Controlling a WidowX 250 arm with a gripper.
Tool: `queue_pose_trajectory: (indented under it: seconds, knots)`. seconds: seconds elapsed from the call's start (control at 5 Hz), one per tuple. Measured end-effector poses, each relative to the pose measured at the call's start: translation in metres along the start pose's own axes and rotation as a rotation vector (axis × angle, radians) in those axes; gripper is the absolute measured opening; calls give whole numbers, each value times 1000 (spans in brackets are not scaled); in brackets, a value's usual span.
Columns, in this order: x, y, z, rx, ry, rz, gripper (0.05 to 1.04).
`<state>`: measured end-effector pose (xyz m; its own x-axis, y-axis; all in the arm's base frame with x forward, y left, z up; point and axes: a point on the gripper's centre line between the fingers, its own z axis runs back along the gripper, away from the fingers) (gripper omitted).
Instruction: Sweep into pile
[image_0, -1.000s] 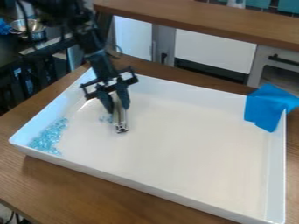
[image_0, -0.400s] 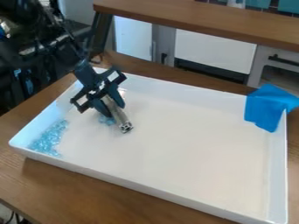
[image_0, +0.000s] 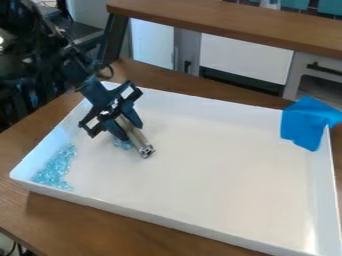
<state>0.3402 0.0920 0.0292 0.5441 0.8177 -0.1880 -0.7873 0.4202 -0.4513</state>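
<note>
While the black robot arm (image_0: 80, 75) is slanting in from between ten and eleven o'clock, its gripper (image_0: 128, 129) is hanging over the white tray (image_0: 220, 165) at ten o'clock from the tray's middle. Fingers (image_0: 135, 120) are clamping a silvery, bar-like tool (image_0: 138, 139), one finger pressing on each side. Tool is tilting, its free end pointing toward five o'clock; whether that end is touching the tray floor, cannot tell.

Clear blue pieces are lying in two lots, both inside the tray. Larger pile (image_0: 56, 169) is spreading along the wall at nine o'clock, running in a loose strip toward the near left corner. Smaller cluster (image_0: 123, 144) is sitting between nine and ten o'clock, just beside the tool, just below the gripper; part of it is possibly hiding behind the fingers. The two lots are lying apart, bare tray floor showing between them.

At two o'clock a bright blue cloth (image_0: 308, 122) is draping over the tray's rim, one part hanging inside. Tray is resting on a brown wooden table (image_0: 87, 217). Beyond, from twelve to one o'clock, a wooden shelf (image_0: 227, 20) is running across, with white cabinet panels (image_0: 247, 57) standing under it.
</note>
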Motion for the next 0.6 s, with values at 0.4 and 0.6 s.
queue_pose_trajectory:
  seconds: [0.4,0.6]
  knots:
    - [-19,8,1,9,48,9,371]
    - [-27,1,-2,69,72,31,371]
